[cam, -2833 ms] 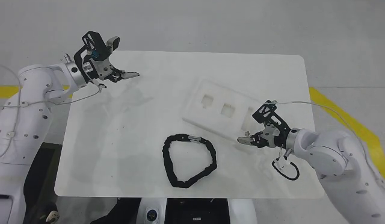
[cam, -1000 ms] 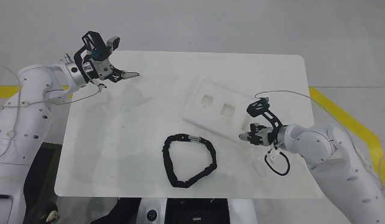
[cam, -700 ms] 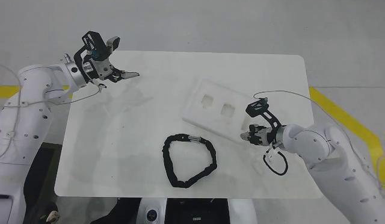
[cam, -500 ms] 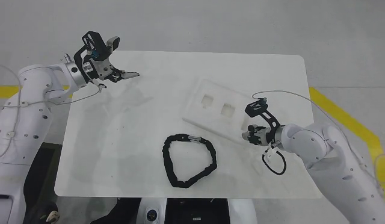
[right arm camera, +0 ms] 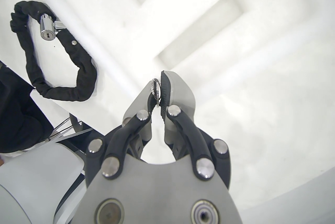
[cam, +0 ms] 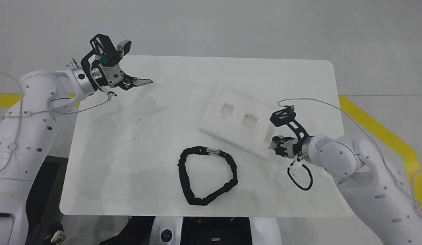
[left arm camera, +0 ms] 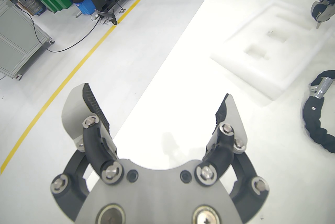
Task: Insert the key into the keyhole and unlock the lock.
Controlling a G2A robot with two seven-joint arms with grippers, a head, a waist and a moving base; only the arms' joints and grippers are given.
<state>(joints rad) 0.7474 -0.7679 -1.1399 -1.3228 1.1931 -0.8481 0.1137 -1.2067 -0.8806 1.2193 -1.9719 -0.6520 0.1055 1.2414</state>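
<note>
A key ring (right arm camera: 155, 93), seemingly, is pinched by the right gripper (right arm camera: 157, 81) over a foam tray (cam: 221, 128); black lock (right arm camera: 85, 73) nearby; left gripper (left arm camera: 157, 99) spread wide.

The small metal key (right arm camera: 155, 93) is mostly hidden between the fingers of the right gripper (right arm camera: 157, 81), above the white foam tray (right arm camera: 235, 52). Only its thin wire ring sticks out, and the rest is covered by the fingers. From above, at the tray's near right corner, the key is too small to tell.

The black fabric-covered chain lock (left arm camera: 312, 118), in front of the tray, is cut off by the picture's edge in the left wrist view. The keyhole in its silver cylinder (cam: 212, 152) is too small to tell from above.

A tiny ring (left arm camera: 270, 32) in the tray's middle recess is too small to identify.
</note>
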